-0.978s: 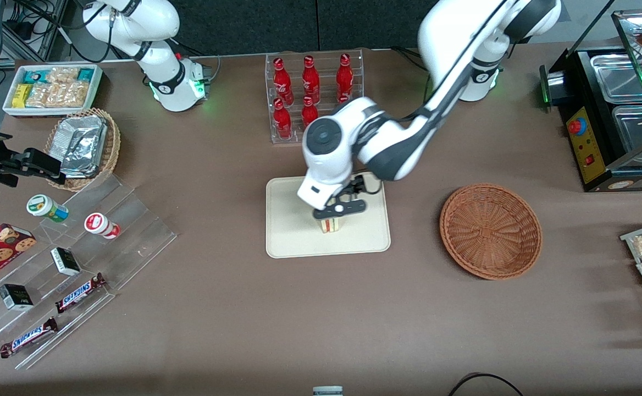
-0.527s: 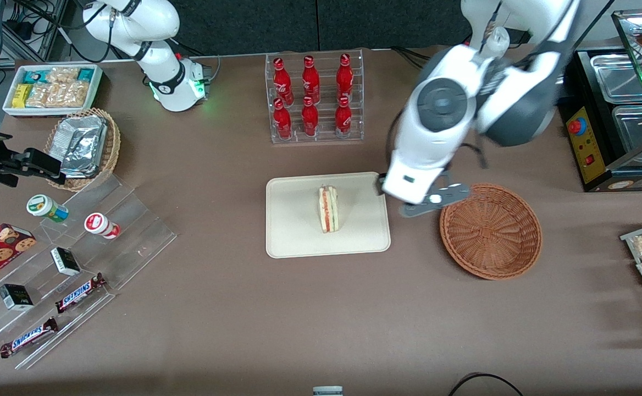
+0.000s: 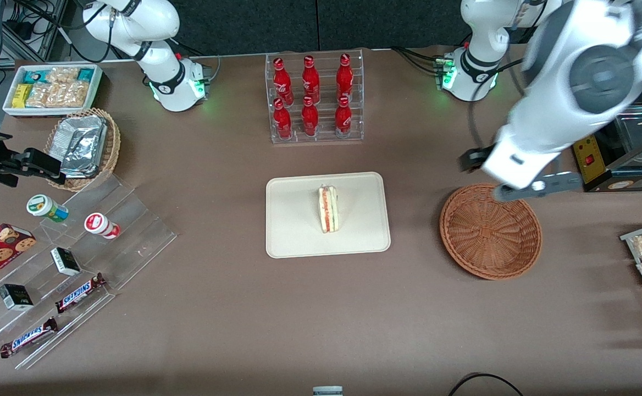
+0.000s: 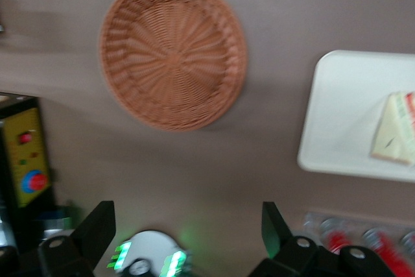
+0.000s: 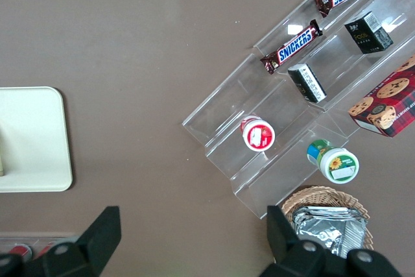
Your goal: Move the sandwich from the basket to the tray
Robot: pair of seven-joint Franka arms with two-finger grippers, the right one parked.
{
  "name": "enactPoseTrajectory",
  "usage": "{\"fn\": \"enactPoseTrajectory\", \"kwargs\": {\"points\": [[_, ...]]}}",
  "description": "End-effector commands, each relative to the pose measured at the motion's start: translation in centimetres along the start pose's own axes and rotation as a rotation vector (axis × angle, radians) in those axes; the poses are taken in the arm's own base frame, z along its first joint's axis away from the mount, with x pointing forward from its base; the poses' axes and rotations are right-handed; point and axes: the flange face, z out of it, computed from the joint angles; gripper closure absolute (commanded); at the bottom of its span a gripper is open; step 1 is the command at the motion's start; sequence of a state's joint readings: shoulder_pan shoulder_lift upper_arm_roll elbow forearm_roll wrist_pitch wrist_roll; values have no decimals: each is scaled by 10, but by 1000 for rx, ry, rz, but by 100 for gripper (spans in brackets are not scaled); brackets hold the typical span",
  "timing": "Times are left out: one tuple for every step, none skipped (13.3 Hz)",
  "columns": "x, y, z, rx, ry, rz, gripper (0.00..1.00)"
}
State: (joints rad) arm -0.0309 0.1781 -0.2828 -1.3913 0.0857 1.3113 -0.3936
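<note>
Cream tray now holds the sandwich; I've pulled the gripper, fingers spread and empty, back above the basket. Delivery looks done.

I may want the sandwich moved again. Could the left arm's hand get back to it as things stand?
Probably yes: the sandwich lies uncovered on the tray, and the open hand hangs above the basket.

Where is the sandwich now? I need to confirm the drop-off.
The sandwich lies on the tray, nearer the front camera than the bottle rack; the open gripper hangs above the basket rim.
</note>
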Motion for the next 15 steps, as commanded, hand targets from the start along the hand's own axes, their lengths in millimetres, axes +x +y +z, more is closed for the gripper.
{"fn": "enactPoseTrajectory", "kwargs": {"points": [[-15, -66, -11, -19, -20, 88, 1], [-20, -86, -13, -26, -38, 118, 1], [-23, -106, -14, -32, -50, 135, 0], [-25, -124, -16, -39, -54, 161, 0], [-28, -132, -14, -42, -58, 168, 0], [-32, -135, -12, -42, -55, 167, 0], [-33, -143, -11, -48, -48, 152, 0], [-32, -143, -11, -50, -45, 151, 0], [-32, -143, -10, -48, -44, 152, 0], [-33, -143, -8, -48, -41, 152, 0], [-33, -142, -11, -51, -31, 151, 0], [-31, -142, -10, -50, -31, 151, 0], [-29, -143, -12, -54, -30, 153, 0], [-25, -140, -12, -67, -33, 160, 0], [-21, -137, -9, -66, -39, 156, 0]]}}
